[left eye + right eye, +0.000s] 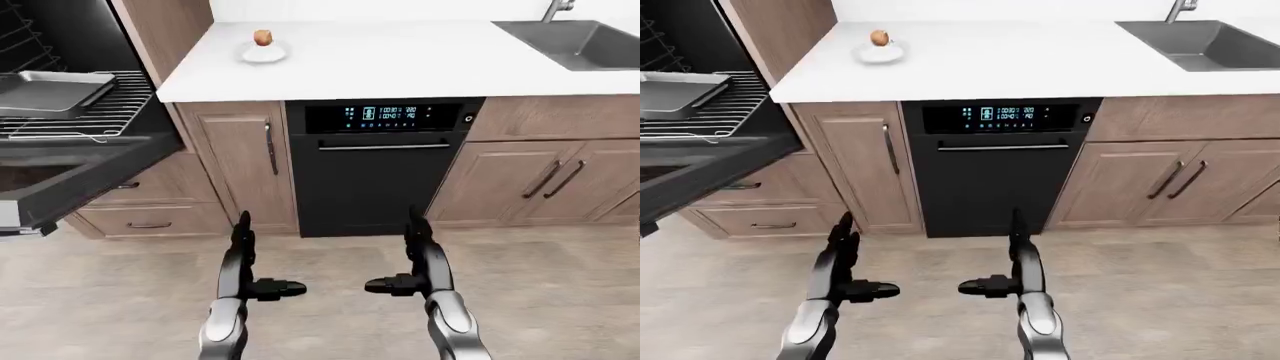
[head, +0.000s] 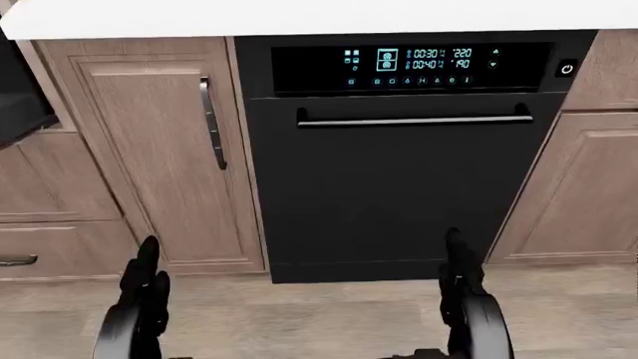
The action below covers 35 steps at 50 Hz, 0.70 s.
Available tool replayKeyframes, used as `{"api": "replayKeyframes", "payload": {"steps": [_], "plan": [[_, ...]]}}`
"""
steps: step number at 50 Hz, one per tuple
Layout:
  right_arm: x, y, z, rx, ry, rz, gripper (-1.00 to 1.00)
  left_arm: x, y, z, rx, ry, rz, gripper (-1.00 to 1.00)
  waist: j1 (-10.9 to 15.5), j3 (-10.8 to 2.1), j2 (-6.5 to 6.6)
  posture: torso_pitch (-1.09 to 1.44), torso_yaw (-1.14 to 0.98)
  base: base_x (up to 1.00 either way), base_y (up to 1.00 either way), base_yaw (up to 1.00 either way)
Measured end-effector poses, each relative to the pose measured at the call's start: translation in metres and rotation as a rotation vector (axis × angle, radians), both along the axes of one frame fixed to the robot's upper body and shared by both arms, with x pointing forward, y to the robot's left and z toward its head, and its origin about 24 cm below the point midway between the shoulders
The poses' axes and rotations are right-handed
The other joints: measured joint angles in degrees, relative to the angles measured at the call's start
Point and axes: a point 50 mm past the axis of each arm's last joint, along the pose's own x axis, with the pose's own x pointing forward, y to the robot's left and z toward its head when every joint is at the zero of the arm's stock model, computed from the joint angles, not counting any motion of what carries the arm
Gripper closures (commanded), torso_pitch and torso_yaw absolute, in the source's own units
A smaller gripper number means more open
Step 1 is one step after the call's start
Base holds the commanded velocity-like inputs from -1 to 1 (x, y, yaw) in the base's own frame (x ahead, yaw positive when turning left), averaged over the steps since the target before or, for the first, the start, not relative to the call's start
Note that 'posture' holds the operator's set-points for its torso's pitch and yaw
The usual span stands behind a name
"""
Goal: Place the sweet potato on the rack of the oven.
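orange-brown sweet potato (image 1: pixel 263 37), white plate (image 1: pixel 264 53), white counter (image 1: pixel 400 60), black dishwasher (image 1: pixel 375 172).

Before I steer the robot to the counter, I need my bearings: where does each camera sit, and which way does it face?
Left-eye view: on the head, looking down over the counter, sweet potato on its plate, sink and open oven with rack; left hand and right hand show low.
Right-eye view: on the head beside it, nearly the same scene, shifted slightly.
Head view: on the head, aimed lower and closer at the dishwasher; both hands at the bottom.
All three share the dishwasher and both hands.
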Motion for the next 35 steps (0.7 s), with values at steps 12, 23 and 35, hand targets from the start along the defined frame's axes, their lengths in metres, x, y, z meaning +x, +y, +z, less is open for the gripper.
{"api": "replayKeyframes", "payload": {"steps": [12,23,35], "plan": [[0.004,0.001,0.007,-0.008,-0.064,0.015,-1.00,-0.002,-0.010,-0.007,0.003,-0.046,-0.006,-1.00,0.44,-2.95,-0.48,0.00,0.00,0.00,0.00,0.00],[0.007,0.002,0.012,-0.017,-0.094,0.014,-1.00,0.004,-0.008,0.001,-0.005,-0.090,-0.001,-1.00,0.42,-4.24,-0.31,0.00,0.00,0.00,0.00,0.00],[0.025,0.004,0.040,-0.030,-0.144,0.005,-1.00,0.032,0.005,0.018,0.000,-0.115,0.044,-1.00,0.41,-4.12,-0.31,0.00,0.00,0.00,0.00,0.00]]}}
